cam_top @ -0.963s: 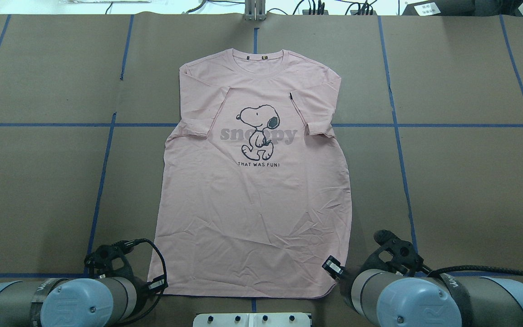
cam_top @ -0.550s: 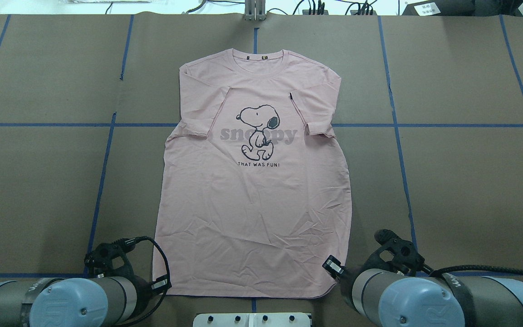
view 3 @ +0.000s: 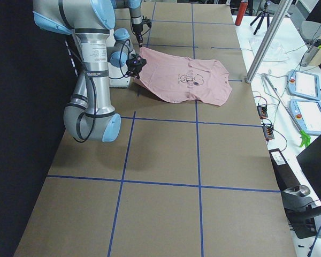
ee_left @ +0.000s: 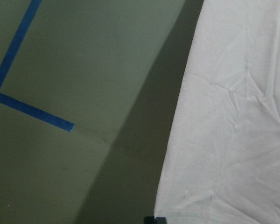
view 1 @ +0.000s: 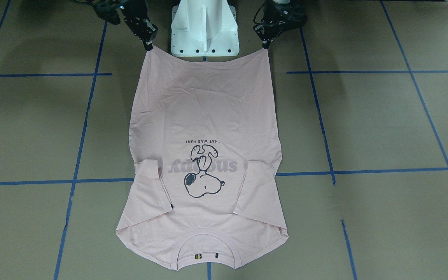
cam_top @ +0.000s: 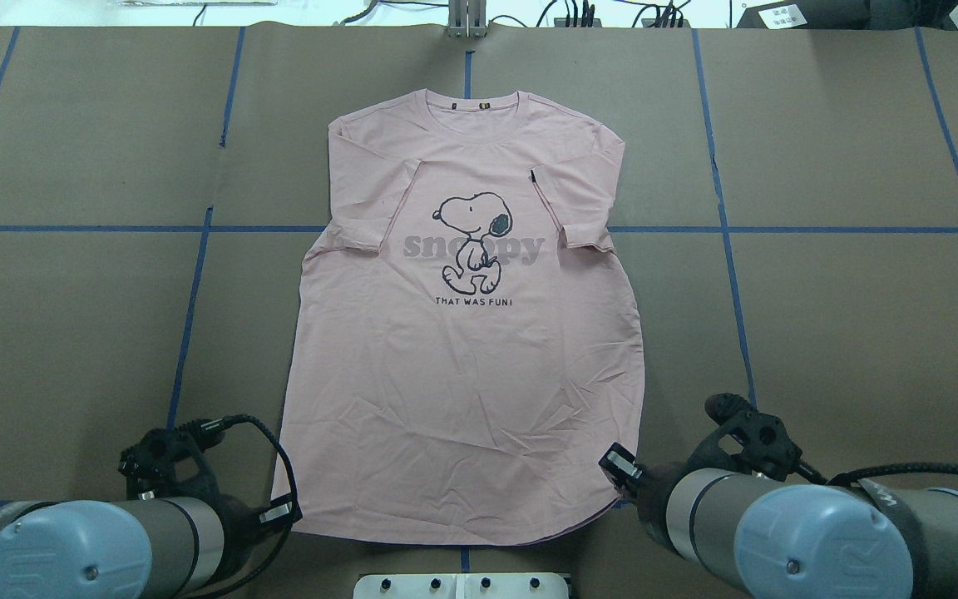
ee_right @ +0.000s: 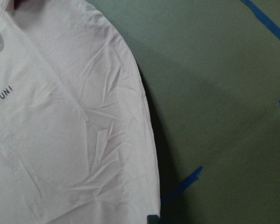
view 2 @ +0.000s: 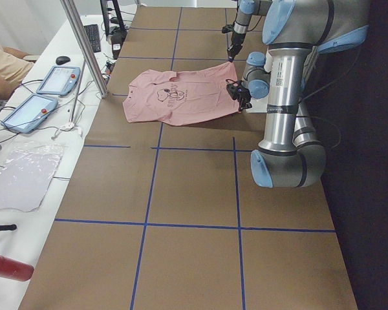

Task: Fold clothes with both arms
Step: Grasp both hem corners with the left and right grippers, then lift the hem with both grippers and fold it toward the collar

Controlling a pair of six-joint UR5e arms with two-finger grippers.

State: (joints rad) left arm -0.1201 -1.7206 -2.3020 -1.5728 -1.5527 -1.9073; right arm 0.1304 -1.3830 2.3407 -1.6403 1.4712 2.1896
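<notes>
The brown surface (cam_top: 820, 316) filled nearly the whole overhead view, crossed by a grid of blue tape lines (cam_top: 728, 249). On it, in the middle of that view, lay the pale pink T-shirt (cam_top: 462, 374), face up, its ribbed neck (cam_top: 471, 108) toward the top of the frame and its hem toward the bottom. Both short sleeves were folded in over the chest. The body showed light creases across its lower half.

The left arm (cam_top: 71, 549) came in at the lower left corner of the overhead view and the right arm (cam_top: 803, 541) at the lower right, each reaching toward a hem corner. Between them, at the bottom centre, sat the white pedestal base (view 1: 204, 27).

In the front-facing view the left pincer (view 1: 265, 43) stood at the upper right of the shirt and the right pincer (view 1: 148, 42) at the upper left. Each was clamped on its own corner of the hem, and the hem sagged in a shallow curve between them. In the side views these corners were raised off the surface, with shadow under them.

The black-outlined dog print (cam_top: 472, 241) sat mid-chest over greyish lettering, with a small black line of text below it.
</notes>
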